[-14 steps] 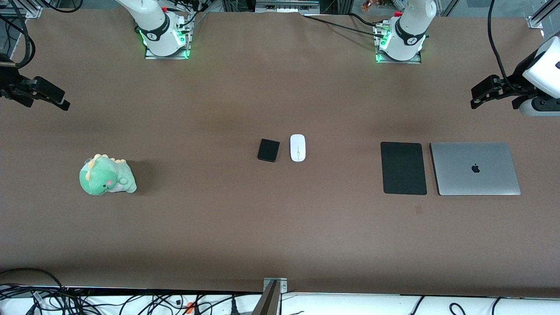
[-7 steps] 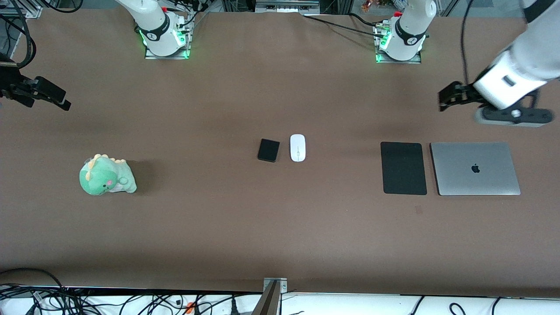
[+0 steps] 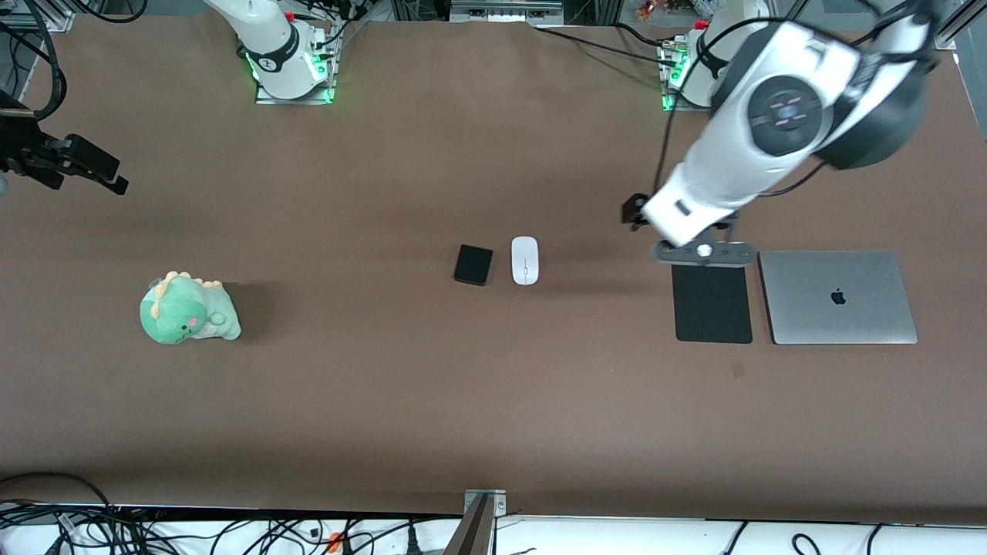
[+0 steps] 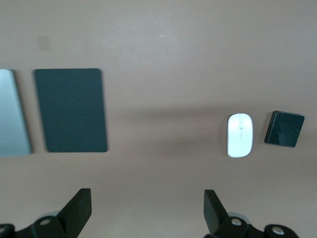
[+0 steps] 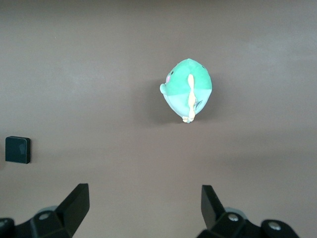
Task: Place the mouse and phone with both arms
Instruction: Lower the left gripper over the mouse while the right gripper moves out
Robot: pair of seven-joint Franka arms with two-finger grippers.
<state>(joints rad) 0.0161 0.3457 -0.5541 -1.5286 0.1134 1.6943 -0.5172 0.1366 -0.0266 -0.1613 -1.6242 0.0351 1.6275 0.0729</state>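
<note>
Bare brown table [image 3: 385, 401] lies all around the left gripper [image 4: 147, 210], which hangs with fingers [image 4: 79, 206] spread wide and holding nothing, over the table between the one white glossy mouse [image 3: 524, 260] and the one black mat [image 3: 712, 302]. The one black phone [image 3: 473, 264] lies just beside the mouse, apart from it. One closed laptop [image 3: 837, 297] lies beside the mat. The right gripper [image 5: 143, 210], fingers wide and empty, waits at the table's edge above one green plush toy [image 3: 187, 310]
</note>
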